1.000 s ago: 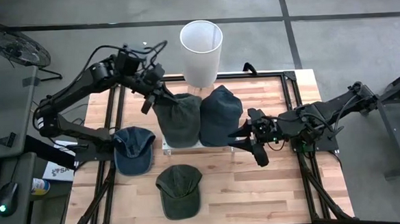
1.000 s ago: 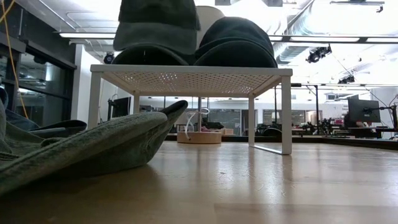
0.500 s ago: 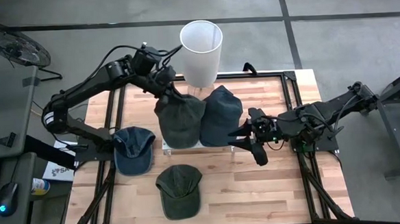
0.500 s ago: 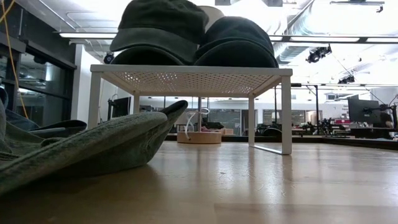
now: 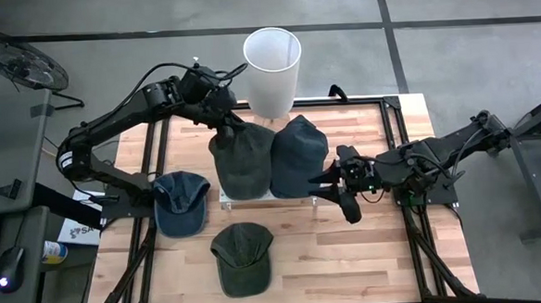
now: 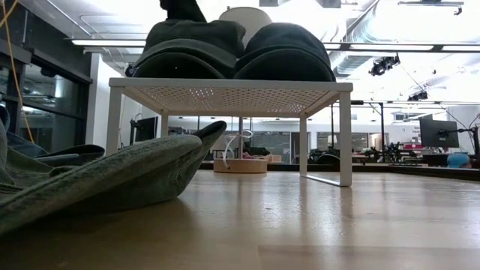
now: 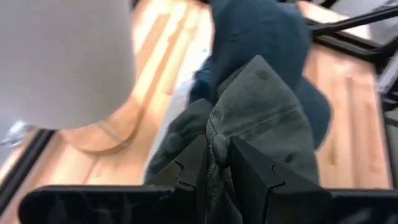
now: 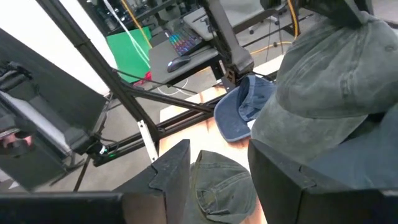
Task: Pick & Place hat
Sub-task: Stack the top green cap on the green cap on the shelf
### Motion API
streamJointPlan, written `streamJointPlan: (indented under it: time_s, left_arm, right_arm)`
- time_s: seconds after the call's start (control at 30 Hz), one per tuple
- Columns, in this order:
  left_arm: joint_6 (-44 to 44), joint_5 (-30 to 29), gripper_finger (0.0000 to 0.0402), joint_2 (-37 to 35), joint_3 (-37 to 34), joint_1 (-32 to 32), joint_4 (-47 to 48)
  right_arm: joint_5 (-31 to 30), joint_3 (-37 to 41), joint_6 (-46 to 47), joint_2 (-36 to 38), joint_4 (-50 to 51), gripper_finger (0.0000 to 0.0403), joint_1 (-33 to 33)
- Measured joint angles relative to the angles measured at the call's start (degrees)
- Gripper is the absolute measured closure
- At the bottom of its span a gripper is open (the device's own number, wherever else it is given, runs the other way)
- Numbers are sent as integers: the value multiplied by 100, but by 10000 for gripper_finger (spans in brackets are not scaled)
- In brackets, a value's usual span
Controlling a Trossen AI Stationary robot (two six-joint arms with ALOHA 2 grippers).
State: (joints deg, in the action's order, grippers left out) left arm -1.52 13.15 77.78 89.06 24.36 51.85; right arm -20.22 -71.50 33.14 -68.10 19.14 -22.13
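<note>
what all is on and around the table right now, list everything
green cap on rack: 1, dark green, left side of the white rack, crown fabric pinched by the left hand
navy cap on rack: 1, dark navy, right side of the rack
white rack: 1, white, perforated top, table middle
blue cap: 1, blue, on the table left of the rack
green cap on table: 1, dark green, near the front edge
white bin: 1, white, on the table behind the rack
left hand: 1, dark, on the green cap's back
right hand: 1, dark, open, right of the rack
</note>
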Motion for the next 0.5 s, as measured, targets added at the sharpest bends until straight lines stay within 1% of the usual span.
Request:
streamJointPlan:
  time_s: [0.07, 0.13, 0.37, 0.5]
  left_arm:
    - [0, -228, 338, 0, 0, 0, 33]
    - [1, -316, 337, 0, 0, 1, 30]
    - [49, -330, 335, 0, 0, 0, 20]
    - [135, -223, 318, 0, 0, 0, 18]
  right_arm:
    - [-96, 0, -2, 0, 0, 249, 2]
    - [-145, 0, -5, 0, -2, 249, 2]
    - [-154, 0, -13, 0, -2, 249, 2]
    - [-152, 0, 0, 0, -4, 249, 2]
